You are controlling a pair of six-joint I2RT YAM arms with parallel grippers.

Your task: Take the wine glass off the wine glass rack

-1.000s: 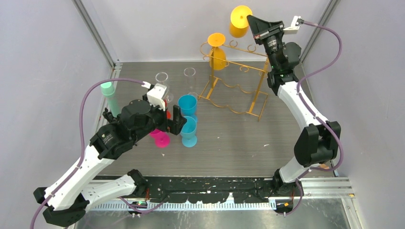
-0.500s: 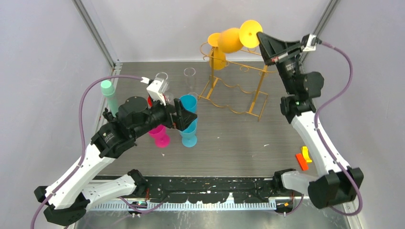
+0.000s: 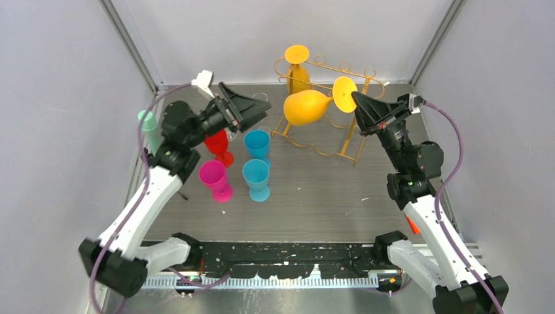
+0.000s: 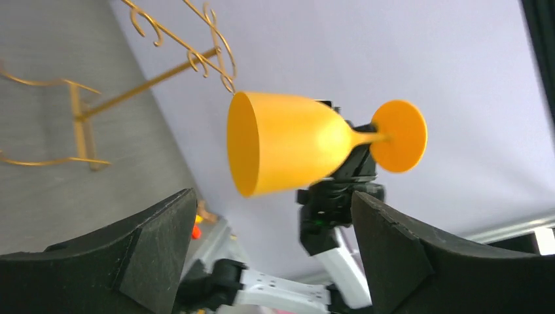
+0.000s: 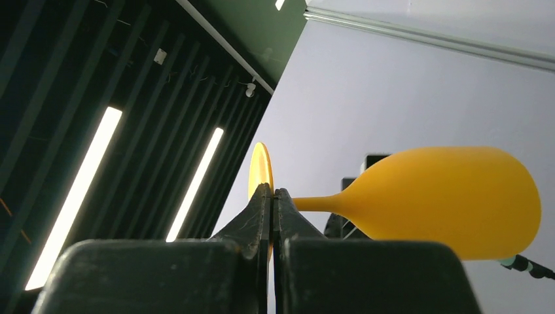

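**Item 1. Wine glass** (image 3: 306,107). Orange, opaque. It is held in the air over the far half of the counter (image 3: 327,190), right of centre, in front of the rack. Long axis close to level, running across the counter. The bowl mouth faces the left edge and the foot faces the right edge. In the left wrist view the rim sits just beside a loop of the top rail; whether they touch cannot be told.

**Item 2. Wine glass rack** (image 3: 357,134). Gold wire, standing near the far edge, right of centre. A second orange glass (image 3: 298,65) hangs upside down on its far-left rail.

**Item 3. Right end effector** (image 3: 357,99). Fingers are pressed together on the foot disc of item 1, as the right wrist view shows. The glass extends leftward from it. This arm carries the glass and is the nearer one.

**Item 4. Left end effector** (image 3: 260,110). Fingers are spread wide with nothing between them. It points toward the right edge, straight at the open bowl mouth. It is near the glass but apart from it.

**Item 5. Other ware**, left-centre of the counter:
- red goblet (image 3: 218,142)
- pink goblet (image 3: 214,178)
- two blue goblets (image 3: 257,142)
- mint cup (image 3: 149,124), near the left edge

**Assessment.** The glass appears lifted off the rail, so removal looks largely done. The next move depends on the level axis. To be stood down, the glass must be turned foot-down and drawn clear of the rail loops. A grip on the foot gives little control over the bowl's swing.
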